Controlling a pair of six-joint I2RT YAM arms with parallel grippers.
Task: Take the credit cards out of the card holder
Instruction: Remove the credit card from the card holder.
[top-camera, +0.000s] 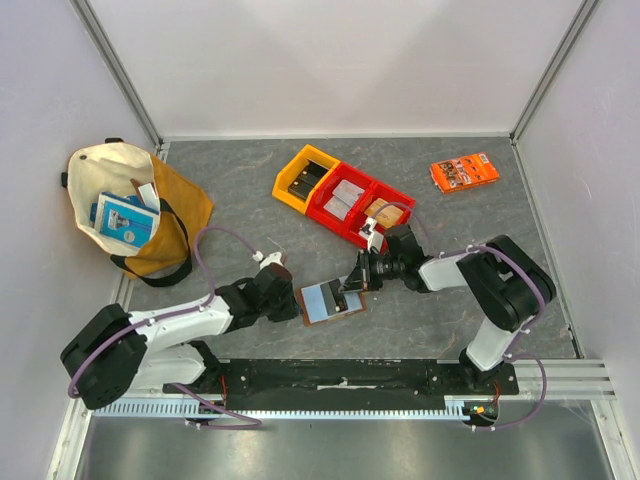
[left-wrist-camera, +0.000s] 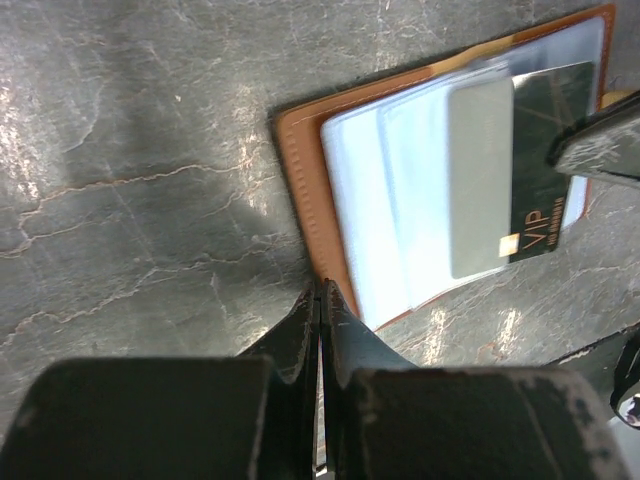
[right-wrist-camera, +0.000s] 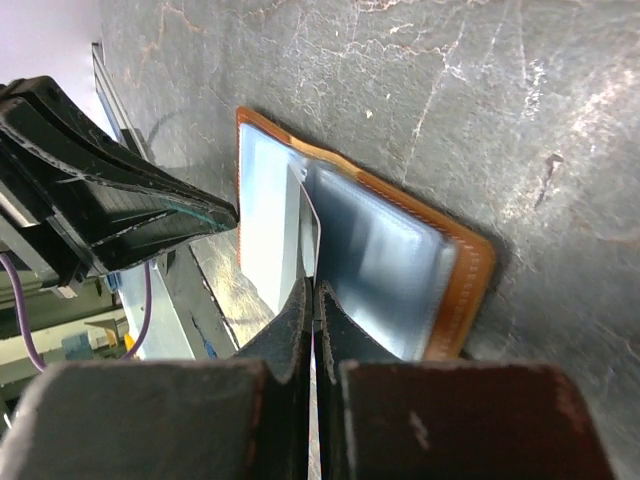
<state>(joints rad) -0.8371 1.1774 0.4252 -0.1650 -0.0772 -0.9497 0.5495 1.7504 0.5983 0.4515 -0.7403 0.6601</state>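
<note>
The brown card holder (top-camera: 318, 303) lies open on the grey table, pale blue pockets up. My left gripper (top-camera: 295, 302) is shut, its tips (left-wrist-camera: 321, 292) resting on the holder's brown rim (left-wrist-camera: 300, 190) with nothing between them. My right gripper (top-camera: 352, 283) comes in from the other side and is shut on the edge of a thin credit card (right-wrist-camera: 313, 225) that stands up out of the card holder (right-wrist-camera: 400, 255). In the left wrist view a grey card (left-wrist-camera: 480, 180) and a black VIP card (left-wrist-camera: 545, 170) lie partly out of the pockets under the right finger (left-wrist-camera: 600, 150).
A red bin (top-camera: 355, 205) and a yellow bin (top-camera: 303, 178) with small items stand just behind the grippers. An orange printed packet (top-camera: 465, 172) lies at the back right. A cream and mustard tote bag (top-camera: 130, 205) sits at the left.
</note>
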